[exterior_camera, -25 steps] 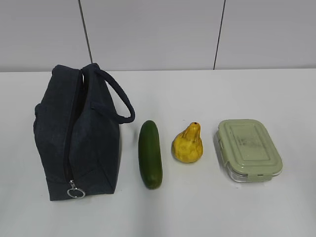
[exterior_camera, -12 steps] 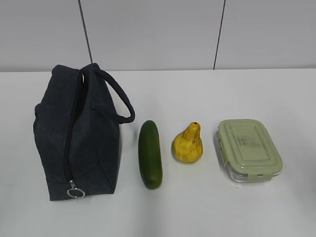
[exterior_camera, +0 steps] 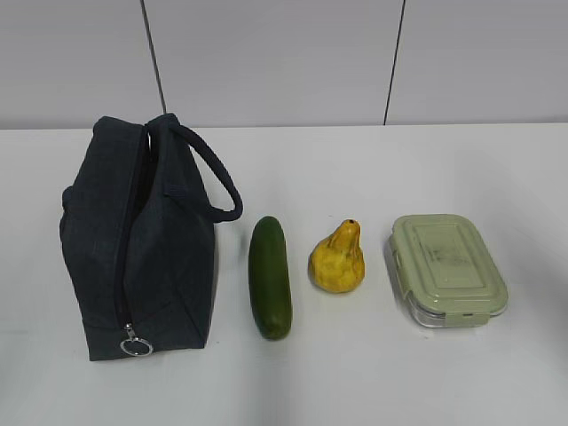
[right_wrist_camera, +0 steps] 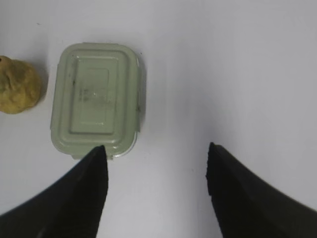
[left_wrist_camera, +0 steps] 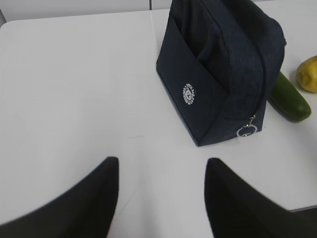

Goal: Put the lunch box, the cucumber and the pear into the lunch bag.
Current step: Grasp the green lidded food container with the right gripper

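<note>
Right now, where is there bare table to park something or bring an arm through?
Bare: the table behind the row, the front strip, and left of the lunch bag. Crowded: the cucumber sits close beside the bag, with narrow gaps to the pear and lunch box.

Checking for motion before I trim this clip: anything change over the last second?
Nothing visibly changed. The lunch bag, cucumber, pear and lunch box lie exactly where they were on the table. Neither the left gripper nor the right gripper has taken hold of anything; both are open over bare table.
</note>
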Robot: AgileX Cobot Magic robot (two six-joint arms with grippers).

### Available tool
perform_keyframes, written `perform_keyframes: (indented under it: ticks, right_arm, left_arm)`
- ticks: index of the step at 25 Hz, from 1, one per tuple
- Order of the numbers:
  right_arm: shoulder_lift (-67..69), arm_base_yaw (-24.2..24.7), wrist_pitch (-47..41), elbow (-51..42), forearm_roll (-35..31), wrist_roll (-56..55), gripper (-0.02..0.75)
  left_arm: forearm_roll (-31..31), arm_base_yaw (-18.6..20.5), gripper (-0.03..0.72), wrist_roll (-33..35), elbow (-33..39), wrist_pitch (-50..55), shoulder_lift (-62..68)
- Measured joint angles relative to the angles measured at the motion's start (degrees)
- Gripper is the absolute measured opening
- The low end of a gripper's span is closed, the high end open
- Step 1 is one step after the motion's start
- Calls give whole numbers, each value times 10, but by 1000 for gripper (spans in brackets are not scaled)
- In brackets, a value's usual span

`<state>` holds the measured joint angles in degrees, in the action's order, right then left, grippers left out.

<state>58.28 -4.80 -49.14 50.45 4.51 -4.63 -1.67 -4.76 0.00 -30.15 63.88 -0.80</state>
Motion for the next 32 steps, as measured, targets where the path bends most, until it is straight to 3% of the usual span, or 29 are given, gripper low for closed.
perform_keyframes:
  ticks: [7,19,27,32]
  right_arm:
    - [89,0,35,43,-75,36,495]
    - [168,6,72,45,-328,232,495]
    - [211,85,53,46,-488,381,495]
    - [234,147,42,46,-520,432,495]
  left_arm:
    - [0,0,342,0,0,0,0]
    - [0,0,342,0,0,0,0]
    - [0,0,342,0,0,0,0]
    - [0,0,342,0,0,0,0]
